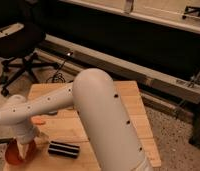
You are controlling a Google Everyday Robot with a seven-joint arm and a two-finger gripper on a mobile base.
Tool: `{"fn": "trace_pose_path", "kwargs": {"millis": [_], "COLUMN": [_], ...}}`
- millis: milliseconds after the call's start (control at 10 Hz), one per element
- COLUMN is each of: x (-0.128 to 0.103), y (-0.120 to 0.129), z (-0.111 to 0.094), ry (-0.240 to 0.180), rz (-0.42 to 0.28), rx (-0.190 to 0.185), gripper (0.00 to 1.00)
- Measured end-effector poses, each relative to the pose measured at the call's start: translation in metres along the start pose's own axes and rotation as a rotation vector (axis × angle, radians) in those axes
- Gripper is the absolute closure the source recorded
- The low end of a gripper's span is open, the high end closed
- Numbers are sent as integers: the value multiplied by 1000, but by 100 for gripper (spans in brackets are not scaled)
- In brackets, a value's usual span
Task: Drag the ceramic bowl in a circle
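Observation:
The ceramic bowl (pixel 12 156), orange-red and glossy, sits at the near left corner of the wooden table (pixel 127 97). My white arm reaches down and to the left across the table. Its wrist ends in the gripper (pixel 27 148), which hangs over the right side of the bowl, at or inside its rim. The gripper and wrist hide part of the bowl. Whether the gripper touches the bowl does not show.
A black-and-white striped block (pixel 63 149) lies just right of the bowl. A small flat orange piece (pixel 39 120) lies behind it under the forearm. A black office chair (pixel 23 42) stands on the floor at the far left, beyond the table.

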Motion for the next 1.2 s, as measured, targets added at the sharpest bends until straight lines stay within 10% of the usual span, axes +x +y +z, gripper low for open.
{"fn": "trace_pose_path", "kwargs": {"millis": [700,1200], "x": [24,56], "y": [-21,-20], "z": [-17,24], "ry": [55,-4], "rz": [-7,9], "rx": [-126,-205], "gripper": [94,100]}}
